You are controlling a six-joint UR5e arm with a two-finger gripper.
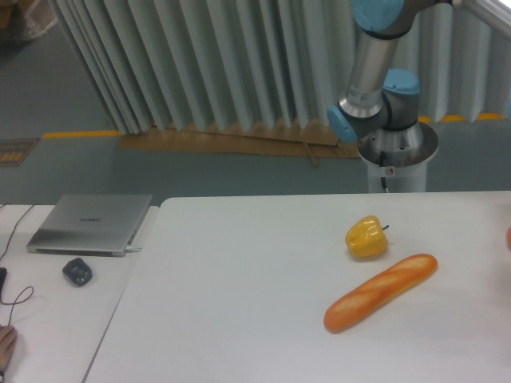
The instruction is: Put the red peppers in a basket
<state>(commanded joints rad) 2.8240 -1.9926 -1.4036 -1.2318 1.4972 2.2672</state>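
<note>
Camera view, single frame — notes taken as a two-person check.

K: What's on the white table?

M: Yellow pepper right of centre, resting on its side with the short stem pointing right. Just in front of it, near but apart, a baguette lying at a slant, its right end farther from the camera than its left.

K: Red pepper?

M: Only a thin reddish sliver at the far right edge of the frame, level with the yellow pepper. Too little shows to say it is the red pepper. No basket in frame.

K: Robot arm?

M: Base column and blue-capped joints behind the table's far edge, upper right. A link runs up out of the top of the frame. The pincer is out of view, so I cannot tell how wide it stands or whether it holds anything.

K: Left side?

M: Second table — closed grey laptop, a dark mouse in front of it, thin cables at the left edge. Pleated grey curtain behind.
</note>
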